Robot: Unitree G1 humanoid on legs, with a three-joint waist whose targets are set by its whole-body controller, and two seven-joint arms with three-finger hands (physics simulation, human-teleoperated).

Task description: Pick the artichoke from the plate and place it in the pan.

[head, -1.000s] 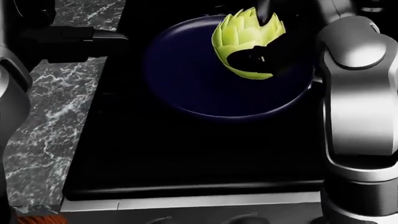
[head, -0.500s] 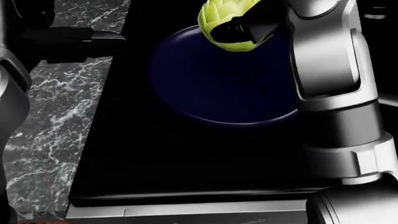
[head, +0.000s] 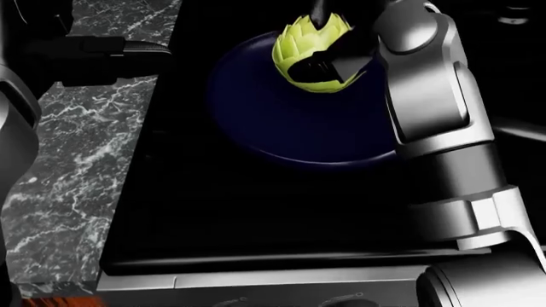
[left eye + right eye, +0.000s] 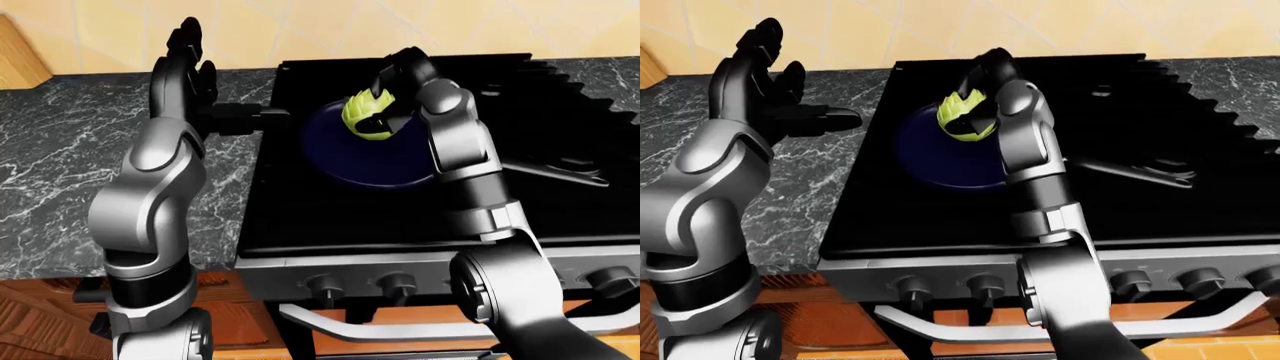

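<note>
One artichoke (image 3: 312, 51) sits in the right hand (image 4: 392, 97), whose black fingers close around it at the one dark pan's (image 3: 290, 128) twelve o'clock edge. The left hand (image 4: 775, 94) hangs empty, fingers spread.

artichoke (image 3: 312, 52) gripped by right robot hand (image 3: 337, 61), shifted left over pan (image 3: 281, 128)

The right hand (image 3: 335, 61) hides part of the artichoke (image 3: 305, 39) — the pan can be made out.
</note>
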